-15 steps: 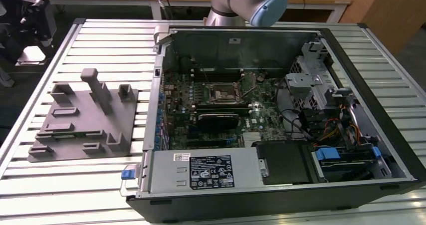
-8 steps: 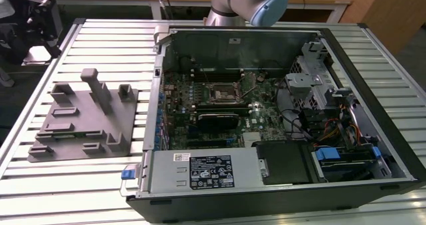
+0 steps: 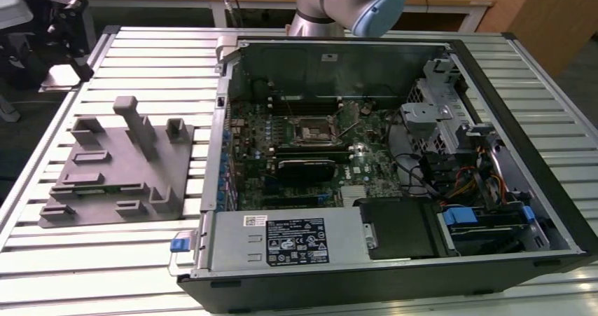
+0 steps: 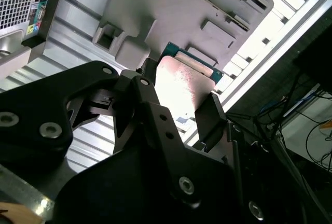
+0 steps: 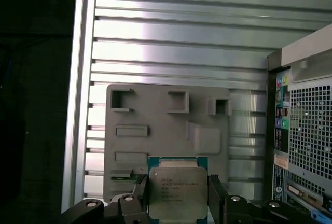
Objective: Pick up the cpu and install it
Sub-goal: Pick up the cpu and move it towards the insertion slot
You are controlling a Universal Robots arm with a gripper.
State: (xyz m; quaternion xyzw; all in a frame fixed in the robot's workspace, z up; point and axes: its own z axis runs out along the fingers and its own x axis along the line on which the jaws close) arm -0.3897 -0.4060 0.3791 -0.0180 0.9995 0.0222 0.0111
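Gripper (image 5: pixel 178 197) is closed on the cpu (image 5: pixel 176 189), with one finger (image 4: pixel 210 114) on each of two opposite edges in both wrist views. The silvery lid faces the first wrist camera. The cpu is held in the air above the grey moulded tray (image 5: pixel 166 130), which lies on the slatted aluminium table (image 5: pixel 181 42). The open PC case (image 3: pixel 393 64) sits just beside the tray, with the black socket (image 3: pixel 312 128) on its motherboard, well apart from the tray.
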